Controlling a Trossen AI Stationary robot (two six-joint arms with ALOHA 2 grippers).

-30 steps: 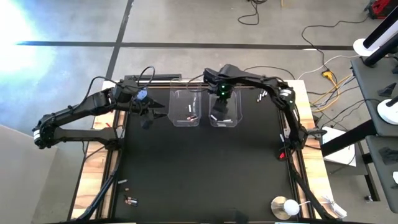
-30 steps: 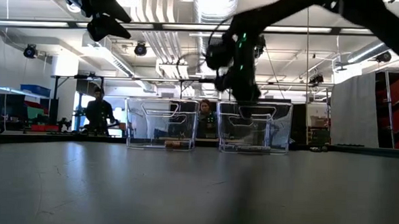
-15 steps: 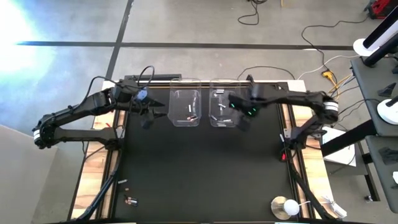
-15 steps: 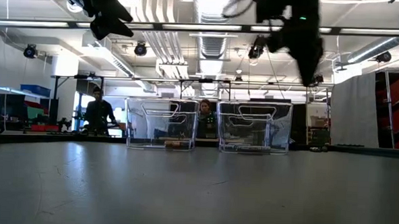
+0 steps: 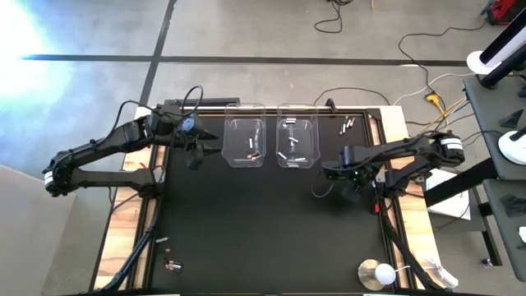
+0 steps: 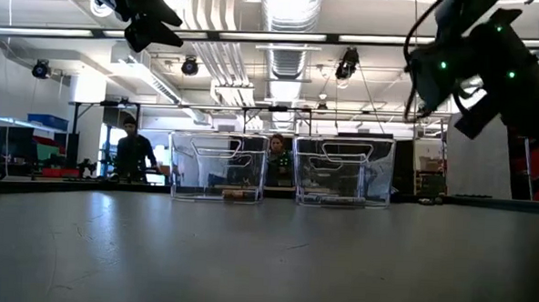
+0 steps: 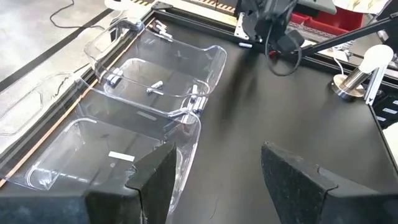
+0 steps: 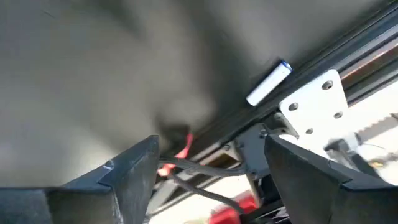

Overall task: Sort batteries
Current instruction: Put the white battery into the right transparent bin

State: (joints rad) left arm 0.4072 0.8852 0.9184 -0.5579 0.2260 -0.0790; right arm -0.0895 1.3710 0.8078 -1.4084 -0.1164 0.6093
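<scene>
High view: two clear bins (image 5: 271,141) sit between both grippers, whose fingers are spread and empty.

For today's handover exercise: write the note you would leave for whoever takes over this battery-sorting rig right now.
Left gripper: open, empty, waiting beside the left bin.
Right gripper: open, empty, low at the table's right edge near a silver battery.
Done: a few batteries lie in the left bin and in the right bin.
Left: loose batteries at the far right corner and the near left corner.
</scene>
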